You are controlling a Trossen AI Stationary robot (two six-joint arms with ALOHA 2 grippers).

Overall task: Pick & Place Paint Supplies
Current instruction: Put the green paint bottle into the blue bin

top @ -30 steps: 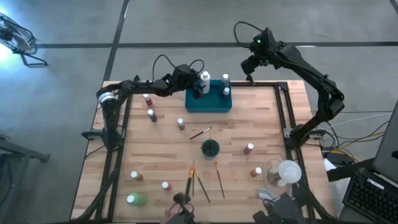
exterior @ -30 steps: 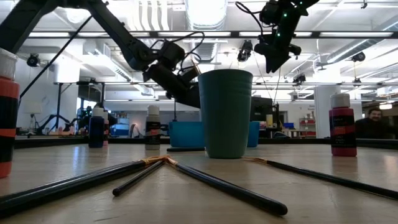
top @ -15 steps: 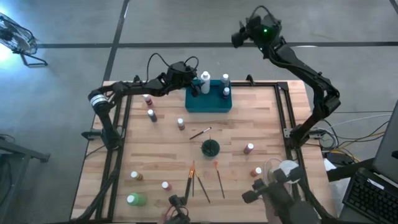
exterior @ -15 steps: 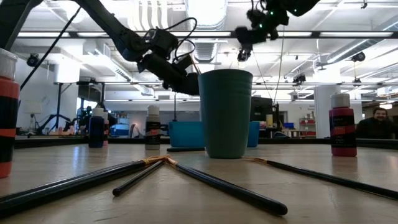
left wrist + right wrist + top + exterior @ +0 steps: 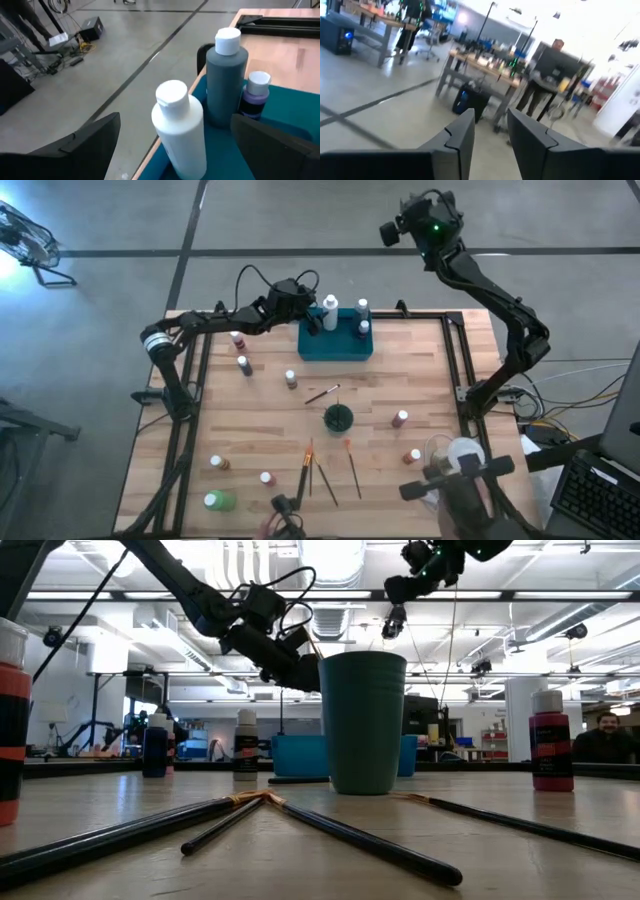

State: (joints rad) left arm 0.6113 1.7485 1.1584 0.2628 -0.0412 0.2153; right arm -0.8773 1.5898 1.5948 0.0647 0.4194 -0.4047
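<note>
In the teal tray (image 5: pixel 335 346) at the table's far edge stand a white bottle (image 5: pixel 330 307), a taller grey bottle (image 5: pixel 362 308) and a small purple one (image 5: pixel 364 327). My left gripper (image 5: pixel 313 310) is open just left of the tray. In the left wrist view its fingers stand on either side of the white bottle (image 5: pixel 179 125) without touching it. My right gripper (image 5: pixel 388 230) is high beyond the table's far edge, pointing level away from the table. Its fingers (image 5: pixel 462 132) stand a little apart with nothing between them. More bottles and several paintbrushes (image 5: pixel 318 473) lie on the table.
A dark green cup (image 5: pixel 338 417) stands mid-table and fills the middle of the low view (image 5: pixel 362 720). Small bottles (image 5: pixel 243 364), (image 5: pixel 290 379), (image 5: pixel 400 419), (image 5: pixel 414 456), (image 5: pixel 266 478) and a green one (image 5: pixel 218 501) are scattered about. One brush (image 5: pixel 322 393) lies near the tray.
My right gripper has risen and tipped from pointing down to pointing level, out beyond the table's far edge. My left gripper has risen a little by the tray. The white bottle has stayed upright in the tray.
</note>
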